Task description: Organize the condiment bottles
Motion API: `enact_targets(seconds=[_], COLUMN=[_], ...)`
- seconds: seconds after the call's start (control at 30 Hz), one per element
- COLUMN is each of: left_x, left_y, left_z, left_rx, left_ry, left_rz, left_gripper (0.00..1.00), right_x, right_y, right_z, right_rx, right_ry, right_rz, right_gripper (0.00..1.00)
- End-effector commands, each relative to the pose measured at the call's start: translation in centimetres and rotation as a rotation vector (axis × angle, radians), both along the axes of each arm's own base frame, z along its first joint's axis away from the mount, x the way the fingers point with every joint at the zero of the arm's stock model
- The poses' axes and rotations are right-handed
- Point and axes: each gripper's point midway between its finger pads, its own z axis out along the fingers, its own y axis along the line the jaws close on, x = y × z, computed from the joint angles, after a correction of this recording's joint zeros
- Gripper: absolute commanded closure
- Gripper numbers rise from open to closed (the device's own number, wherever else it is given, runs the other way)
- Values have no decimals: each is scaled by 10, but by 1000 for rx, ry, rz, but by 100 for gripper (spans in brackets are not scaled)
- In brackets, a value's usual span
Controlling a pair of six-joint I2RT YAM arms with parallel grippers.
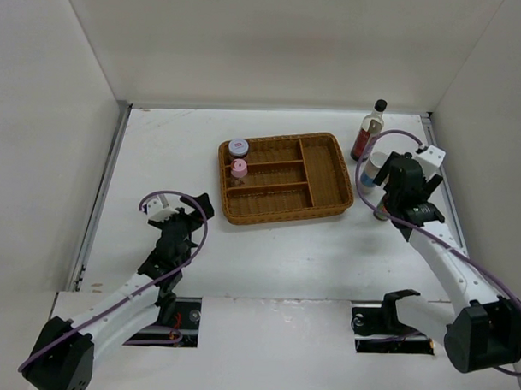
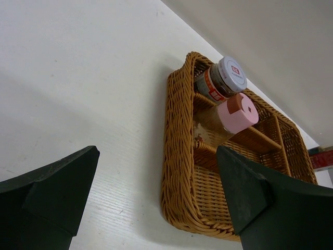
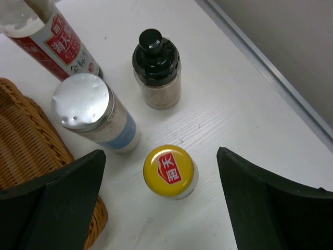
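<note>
my left gripper point(image 1: 194, 208) hangs open short of the wicker tray point(image 1: 285, 215) holding the pink-capped shaker point(image 1: 239, 169) and lavender-lidded jar point(image 1: 238, 146). my right gripper point(image 3: 161, 152) stands open around the yellow-capped bottle point(image 3: 170, 172), not touching; beyond stand the blue-banded jar point(image 3: 96, 113), small dark bottle point(image 3: 156, 67) and tall sauce bottle point(image 1: 368, 130).

Looking down from high and behind over the whole tabletop point(image 1: 267, 264). Low and oblique from the left wrist, toward the wicker tray point(image 2: 179, 172) ahead of the left end effector point(image 2: 157, 151). Close and steep from the right wrist onto the yellow-capped bottle point(image 3: 170, 169) under the right end effector point(image 3: 161, 151), sharing that tray's edge.
</note>
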Motion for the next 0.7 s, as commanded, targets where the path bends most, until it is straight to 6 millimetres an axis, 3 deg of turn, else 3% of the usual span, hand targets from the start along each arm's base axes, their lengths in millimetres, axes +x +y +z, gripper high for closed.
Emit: enact_targets(seconds=[0.0, 0.23, 0.27, 0.33, 0.4, 0.53, 0.57, 0.6, 0.67], left_x=[3, 3, 2, 3, 3, 3, 3, 3, 3], left_y=[-2, -1, 0, 1, 1, 1, 3, 3, 3], left_z=[7, 7, 7, 7, 6, 6, 6, 6, 5], left_rx=[-37, -40, -41, -41, -39, -41, -43, -43, -41], left_ry=[-35, -38, -39, -41, -36, -39, -37, -37, -34], left_rz=[-4, -1, 1, 4, 4, -1, 7, 7, 7], left_gripper=[0, 0, 0, 0, 0, 0, 0, 0, 0], right_x=[20, 31, 32, 32, 27, 10, -3, -3, -8], right_y=[-4, -5, -5, -5, -12, -10, 1, 2, 19], right_z=[16, -12, -14, -12, 1, 42, 79, 79, 100], right_rx=[32, 41, 41, 37, 15, -21, -32, -32, -17], right_ry=[-97, -43, -41, -51, -96, -204, -284, -284, -325], right_rz=[2, 3, 3, -5, -44, -63, -31, -31, 30], right_gripper=[9, 27, 31, 49, 62, 70, 72, 72, 73])
